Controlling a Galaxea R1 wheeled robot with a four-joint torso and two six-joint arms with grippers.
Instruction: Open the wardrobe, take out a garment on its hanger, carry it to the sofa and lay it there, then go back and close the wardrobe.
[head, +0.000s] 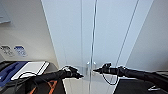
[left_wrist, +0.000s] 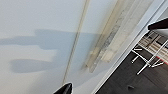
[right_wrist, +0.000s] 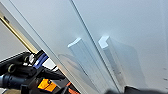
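Observation:
The wardrobe (head: 75, 37) stands right in front of me, white, with both doors shut and a thin seam between them. Its two small vertical handles (head: 91, 66) flank the seam and show large in the right wrist view as handles (right_wrist: 82, 53). My left gripper (head: 79, 75) hovers just left of the handles, a little below them. My right gripper (head: 95, 71) points at the right handle from the right, almost touching it. A dark fingertip (left_wrist: 64, 89) shows against the door (left_wrist: 45, 30). The garment and hanger are hidden behind the doors. The sofa is hidden from here.
A pale wall with two small posters (head: 14, 50) lies left of the wardrobe. Below them sits a white flat panel (head: 30, 68) beside a blue object (head: 10, 71). The left wrist view shows dark floor (left_wrist: 125, 80) and white metal legs (left_wrist: 147, 60) beside the wardrobe.

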